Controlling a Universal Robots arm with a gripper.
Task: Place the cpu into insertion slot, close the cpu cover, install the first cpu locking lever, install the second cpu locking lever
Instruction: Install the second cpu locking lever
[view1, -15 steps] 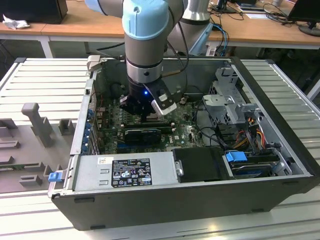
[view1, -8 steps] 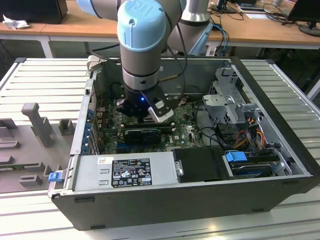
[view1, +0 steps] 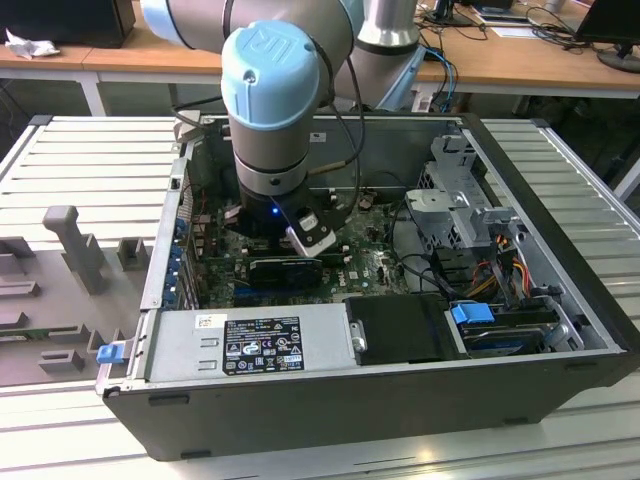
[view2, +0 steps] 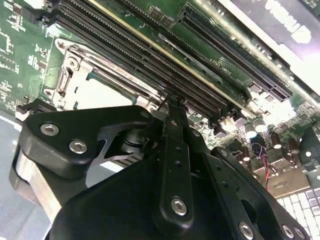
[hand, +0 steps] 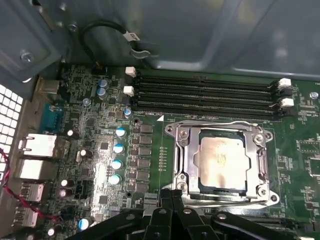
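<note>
Presently, the pale silvery square cpu (hand: 221, 159) sits seated in the square black insertion slot (hand: 199, 176) on the green circuit board (hand: 160, 140), with the thin silvery metal cpu cover (hand: 183, 155) lying closed as a frame around the chip's face. The black gripper (hand: 170, 196) hovers just beside the socket's edge, its fingers (view2: 172, 125) drawn together and holding nothing. The long black memory slots (hand: 205, 95) lie just beyond the socket. In the exterior view, the arm (view1: 272, 110) reaches down into the open grey computer case (view1: 330, 400).
</note>
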